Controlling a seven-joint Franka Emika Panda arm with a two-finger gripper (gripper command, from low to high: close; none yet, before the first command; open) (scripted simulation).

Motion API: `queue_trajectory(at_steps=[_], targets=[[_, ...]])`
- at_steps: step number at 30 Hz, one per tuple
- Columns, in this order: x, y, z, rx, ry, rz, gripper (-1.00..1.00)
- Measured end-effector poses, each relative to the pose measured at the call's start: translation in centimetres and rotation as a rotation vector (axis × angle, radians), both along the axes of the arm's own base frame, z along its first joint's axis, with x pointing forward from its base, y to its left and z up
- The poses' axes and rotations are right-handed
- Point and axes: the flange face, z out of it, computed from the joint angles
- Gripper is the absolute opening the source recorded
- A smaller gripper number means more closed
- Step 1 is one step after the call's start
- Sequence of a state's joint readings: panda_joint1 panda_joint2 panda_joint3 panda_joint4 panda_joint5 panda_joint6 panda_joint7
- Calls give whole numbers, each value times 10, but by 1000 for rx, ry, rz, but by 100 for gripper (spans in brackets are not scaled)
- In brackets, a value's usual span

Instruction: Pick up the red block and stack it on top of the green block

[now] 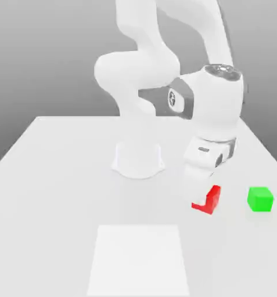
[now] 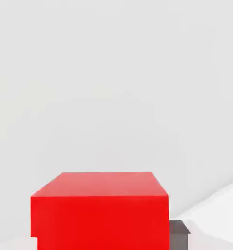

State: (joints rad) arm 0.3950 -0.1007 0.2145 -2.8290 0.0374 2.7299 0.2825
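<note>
Gripper [image 1: 203, 196] closed on the red block [image 1: 209, 201], with 1 white finger covering the block's near face in the exterior view and the rest of the cube showing beside and below it. Hand view: the block [image 2: 99, 215] sits close under the camera, and a dark finger pad [image 2: 179, 234] lies against 1 side of it. Whether the block rests on the table [image 1: 59, 191] or has just cleared it cannot be told; at most it hangs very low.

Green block [image 1: 260, 199] stands on the table toward the exterior view's right of the red one, near it but apart, with bare surface between the 2 cubes. Its top face is uncovered. A paler square patch [image 1: 139, 261] marks the table nearer the camera, well away from both cubes. The arm's round base [image 1: 138, 159] stands behind them.

Progress, as judged from these views: step 1, the grasp, appears done. Remaining: raise the red block above the height of the green one, carry it across the gap, line up the 2 cubes, lower until they meet, and release. Nothing is stacked yet.
</note>
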Motion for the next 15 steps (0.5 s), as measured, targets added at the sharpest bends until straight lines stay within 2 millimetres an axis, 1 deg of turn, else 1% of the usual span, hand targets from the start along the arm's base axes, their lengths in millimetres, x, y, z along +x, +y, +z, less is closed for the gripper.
queue_trajectory(at_steps=[4, 6, 8, 9, 11, 14, 15], targets=[[-35, 64, 8, 2, 1, 88, -100], [-59, 94, 11, 3, 2, 135, -100], [-86, 123, 15, 4, 4, 182, -100], [-94, 131, 11, 4, 4, 197, -100], [-98, 137, -5, 4, 3, 202, -100], [-97, 136, -37, 4, 3, 197, -100], [-98, 136, -45, 4, 3, 197, 100]])
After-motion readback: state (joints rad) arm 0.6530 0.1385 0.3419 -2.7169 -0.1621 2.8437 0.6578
